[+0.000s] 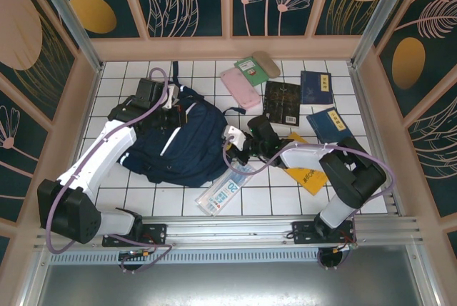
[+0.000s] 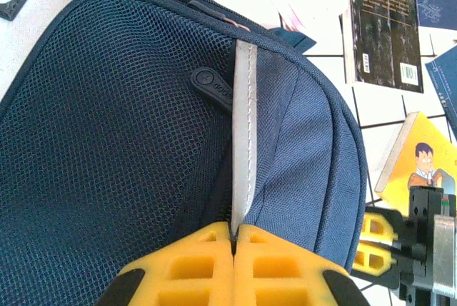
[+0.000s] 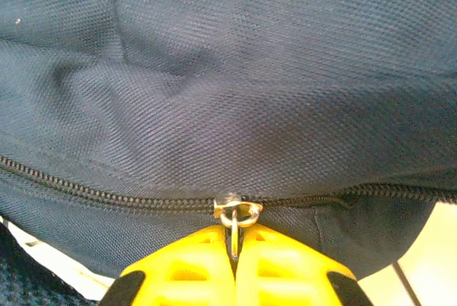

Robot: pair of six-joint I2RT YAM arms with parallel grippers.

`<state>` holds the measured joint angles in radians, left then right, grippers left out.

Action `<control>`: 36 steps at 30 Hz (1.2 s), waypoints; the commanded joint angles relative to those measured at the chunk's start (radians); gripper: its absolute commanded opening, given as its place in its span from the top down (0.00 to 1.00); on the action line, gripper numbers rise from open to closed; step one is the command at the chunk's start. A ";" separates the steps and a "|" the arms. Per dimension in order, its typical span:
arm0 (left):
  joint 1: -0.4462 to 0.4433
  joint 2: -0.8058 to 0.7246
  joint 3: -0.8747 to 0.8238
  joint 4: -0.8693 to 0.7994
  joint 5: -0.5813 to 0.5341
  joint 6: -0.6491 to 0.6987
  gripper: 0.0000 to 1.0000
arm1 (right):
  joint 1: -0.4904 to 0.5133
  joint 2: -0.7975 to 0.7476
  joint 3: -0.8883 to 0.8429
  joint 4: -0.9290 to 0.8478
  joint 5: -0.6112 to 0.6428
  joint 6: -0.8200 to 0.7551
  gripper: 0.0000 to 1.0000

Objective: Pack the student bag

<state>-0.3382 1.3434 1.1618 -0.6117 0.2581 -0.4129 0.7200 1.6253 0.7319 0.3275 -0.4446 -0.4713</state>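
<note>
The student bag (image 1: 187, 150), a dark navy backpack, lies flat on the white tiled table, left of centre. My left gripper (image 1: 173, 119) is over the bag's upper part. In the left wrist view its yellow fingers (image 2: 207, 263) are shut on the lower end of the bag's white reflective stripe (image 2: 245, 128). My right gripper (image 1: 230, 143) is at the bag's right edge. Seen from the right wrist, it (image 3: 233, 249) is shut on the metal zipper pull (image 3: 234, 229), which hangs from the slider (image 3: 235, 210) on a closed black zipper.
Right of the bag lie a pink case (image 1: 240, 86), a green item (image 1: 251, 70), a beige case (image 1: 265, 63), a black book (image 1: 282, 100), two blue books (image 1: 315, 86) (image 1: 328, 124) and a yellow book (image 1: 308, 176). A clear flat case (image 1: 223, 192) lies near the front rail.
</note>
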 commanded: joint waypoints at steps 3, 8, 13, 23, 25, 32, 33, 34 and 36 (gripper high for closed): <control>0.036 -0.032 0.009 0.091 0.001 -0.061 1.00 | 0.011 -0.035 0.067 -0.109 0.050 -0.033 1.00; 0.072 0.000 -0.027 0.178 0.066 -0.144 1.00 | 0.039 -0.088 0.106 -0.236 0.164 -0.045 1.00; 0.085 0.041 -0.024 0.258 0.100 -0.218 1.00 | 0.090 -0.105 0.150 -0.344 0.263 -0.032 1.00; 0.085 0.132 -0.027 0.438 0.172 -0.384 1.00 | 0.186 -0.105 0.259 -0.471 0.253 0.105 1.00; 0.085 0.136 -0.041 0.455 0.174 -0.397 1.00 | 0.196 -0.105 0.275 -0.474 0.220 0.139 1.00; 0.086 0.157 -0.077 0.552 0.190 -0.497 1.00 | 0.277 -0.016 0.366 -0.505 0.230 0.219 1.00; 0.086 0.165 -0.076 0.568 0.190 -0.511 1.00 | 0.287 -0.001 0.379 -0.505 0.237 0.240 1.00; 0.086 0.171 -0.072 0.575 0.188 -0.520 1.00 | 0.295 0.006 0.388 -0.501 0.235 0.255 1.00; 0.086 0.183 -0.061 0.579 0.176 -0.528 1.00 | 0.313 0.011 0.391 -0.485 0.230 0.285 1.00</control>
<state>-0.2546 1.5101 1.0798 -0.2104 0.4194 -0.8825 0.9882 1.6234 1.0817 -0.1738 -0.1635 -0.2520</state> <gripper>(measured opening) 0.064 0.053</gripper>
